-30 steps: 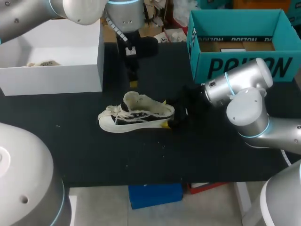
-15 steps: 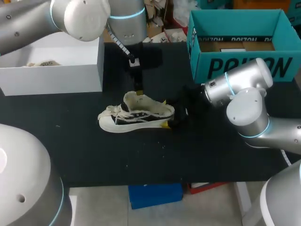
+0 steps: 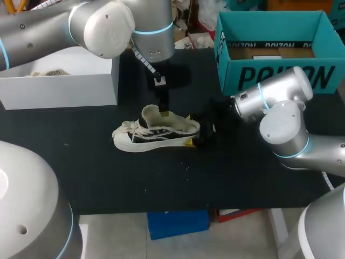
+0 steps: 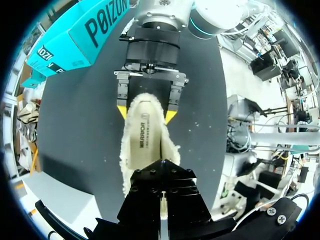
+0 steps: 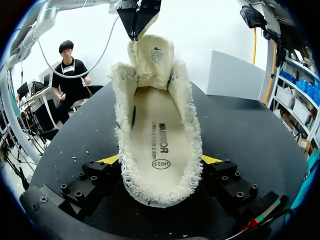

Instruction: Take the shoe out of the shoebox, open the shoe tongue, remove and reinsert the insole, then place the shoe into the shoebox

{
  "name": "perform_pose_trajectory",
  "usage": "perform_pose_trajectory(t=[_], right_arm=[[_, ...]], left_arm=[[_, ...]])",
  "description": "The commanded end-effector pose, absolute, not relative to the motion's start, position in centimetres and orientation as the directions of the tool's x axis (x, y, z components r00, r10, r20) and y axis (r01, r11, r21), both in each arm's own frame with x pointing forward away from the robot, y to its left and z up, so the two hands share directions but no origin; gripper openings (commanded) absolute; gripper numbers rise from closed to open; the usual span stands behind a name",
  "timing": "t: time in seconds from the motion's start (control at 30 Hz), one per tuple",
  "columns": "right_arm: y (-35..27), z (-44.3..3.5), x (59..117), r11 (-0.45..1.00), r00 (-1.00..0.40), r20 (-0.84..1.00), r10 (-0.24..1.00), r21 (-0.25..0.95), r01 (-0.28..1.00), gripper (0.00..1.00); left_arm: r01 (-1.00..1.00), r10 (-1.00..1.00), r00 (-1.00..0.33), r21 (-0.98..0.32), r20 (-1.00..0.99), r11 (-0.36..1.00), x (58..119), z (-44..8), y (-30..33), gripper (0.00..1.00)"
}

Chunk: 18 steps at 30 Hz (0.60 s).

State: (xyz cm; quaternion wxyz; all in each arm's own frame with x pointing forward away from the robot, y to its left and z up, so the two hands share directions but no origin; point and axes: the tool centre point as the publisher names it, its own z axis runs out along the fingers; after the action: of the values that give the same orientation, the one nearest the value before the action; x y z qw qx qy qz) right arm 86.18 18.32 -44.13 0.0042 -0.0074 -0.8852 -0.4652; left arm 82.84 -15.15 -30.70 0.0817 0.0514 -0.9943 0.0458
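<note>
A cream fleece-lined shoe (image 3: 156, 132) lies on its sole in the middle of the black table, toe to the left. Its insole (image 5: 155, 130) shows inside, and the tongue (image 5: 152, 55) stands upright. My right gripper (image 3: 189, 129) holds the heel, one yellow-tipped finger against each side (image 5: 160, 162). My left gripper (image 3: 163, 112) hangs shut just above the shoe's opening, and its tip meets the top edge of the tongue (image 5: 139, 25). In the left wrist view the shoe (image 4: 145, 145) stretches ahead of the shut fingers towards the right gripper (image 4: 145, 114). The teal shoebox (image 3: 269, 75) stands open at the back right.
A white open box (image 3: 59, 86) stands at the back left with a few small items inside. Bare black table (image 3: 161, 178) lies in front of the shoe, up to the front edge.
My left gripper has come down and forward from behind the shoe to the tongue's top edge. The right arm and the shoe have stayed put.
</note>
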Motion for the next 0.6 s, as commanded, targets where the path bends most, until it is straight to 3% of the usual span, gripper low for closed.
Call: perform_pose_trajectory(t=[0.03,0.6], right_arm=[[18.2,-44.3,86.3,0.569,-1.0,0.015,0.01,0.822,0.018,0.0],[18.2,-44.3,86.3,0.569,-1.0,0.015,0.01,0.822,0.018,0.0]], left_arm=[[-0.109,-0.095,-0.981,-0.08,0.167,0.991,82.9,-30.8,-15.3,0.0],[-0.134,-0.121,-0.976,-0.06,0.178,0.989,84.9,-34.1,-15.3,0.0]])
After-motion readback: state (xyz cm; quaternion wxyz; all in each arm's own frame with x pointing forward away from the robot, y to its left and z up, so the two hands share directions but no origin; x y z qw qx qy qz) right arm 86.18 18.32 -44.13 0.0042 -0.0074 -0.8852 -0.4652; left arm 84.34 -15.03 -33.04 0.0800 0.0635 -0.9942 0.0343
